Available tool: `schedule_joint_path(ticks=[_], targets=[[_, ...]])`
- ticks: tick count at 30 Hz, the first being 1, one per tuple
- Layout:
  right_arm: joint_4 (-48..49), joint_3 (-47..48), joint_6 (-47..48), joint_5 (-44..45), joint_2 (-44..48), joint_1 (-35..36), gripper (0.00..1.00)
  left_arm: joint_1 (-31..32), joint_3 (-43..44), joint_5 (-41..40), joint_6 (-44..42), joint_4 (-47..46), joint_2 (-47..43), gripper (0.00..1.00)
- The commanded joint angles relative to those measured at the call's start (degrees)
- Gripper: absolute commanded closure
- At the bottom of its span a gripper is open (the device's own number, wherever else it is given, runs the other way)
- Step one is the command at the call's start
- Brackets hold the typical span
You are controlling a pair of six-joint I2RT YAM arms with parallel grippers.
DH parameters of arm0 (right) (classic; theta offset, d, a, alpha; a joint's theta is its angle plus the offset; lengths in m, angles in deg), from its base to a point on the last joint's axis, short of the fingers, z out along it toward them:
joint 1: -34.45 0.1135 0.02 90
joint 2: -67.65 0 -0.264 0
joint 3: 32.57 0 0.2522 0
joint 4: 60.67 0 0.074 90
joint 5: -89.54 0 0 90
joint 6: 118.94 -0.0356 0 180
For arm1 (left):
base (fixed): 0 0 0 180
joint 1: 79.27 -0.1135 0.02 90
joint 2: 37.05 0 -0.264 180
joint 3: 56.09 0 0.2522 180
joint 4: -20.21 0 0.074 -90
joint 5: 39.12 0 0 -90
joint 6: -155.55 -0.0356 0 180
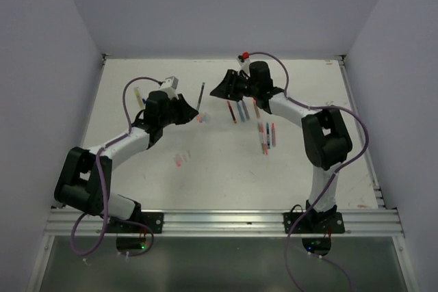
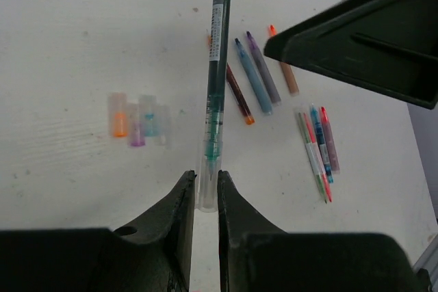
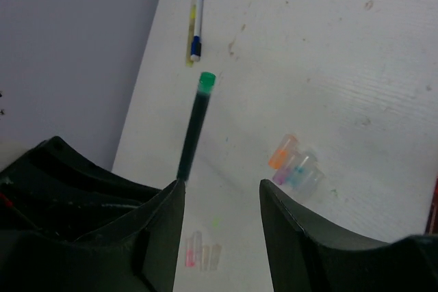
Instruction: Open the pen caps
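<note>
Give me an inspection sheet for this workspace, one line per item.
Surface: white table, a few small stains.
Job's things: green pen held above the table; loose caps in a cluster, more caps apart; uncapped pens lying in groups.
Clutter: nothing seen.
Grippers: left gripper shut on the green pen's clear end; right gripper open, holding nothing.
Cables: purple cables run along both arms.
Surroundings: plain walls on three sides.

Gap between the arms: a raised pen point(image 2: 217, 66) crosses it; loose caps point(image 2: 140, 120) and scattered pens point(image 2: 318, 152) lie below. Bare table point(image 1: 226, 176) lies nearer the bases.
</note>
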Motion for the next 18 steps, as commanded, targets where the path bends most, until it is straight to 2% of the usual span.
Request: schedule_joint_path(ticks=[1,7,10,13,14,16,18], targets=[[6.5,3.3,-5.3,-2.0,-2.7,2.3,0.49,2.0,-0.3,2.8,-1.7,-7.5,-0.2,1.00],[7.9,4.8,-7.1,-2.0,-5.4,3.7,0.49,3.9,-0.6,2.6,-1.6,-8.2,0.0,1.00],[8.8,4.8,-7.7,-2.5,-6.2,4.2,0.53,4.1,-0.2,2.8,-1.5,-8.4,0.3,1.00],[9.8,4.8,-8.7,-3.3,-6.7,4.5,0.78,4.2,0.1,2.8,-1.5,-8.4,0.7,1.00],[10.1,4.6,-8.9,-3.2,-6.6,4.6,0.97,4.2,0.4,2.9,-1.7,-8.4,0.7,1.00],[12.0,3.5,-10.3,-3.2,-6.3,4.6,1.00,4.2,1.0,3.0,-1.9,-7.5,1.4,0.97],[12.9,3.3,-11.2,-4.0,-6.0,4.6,1.00,4.2,1.6,2.9,-2.0,-6.8,2.1,0.88]])
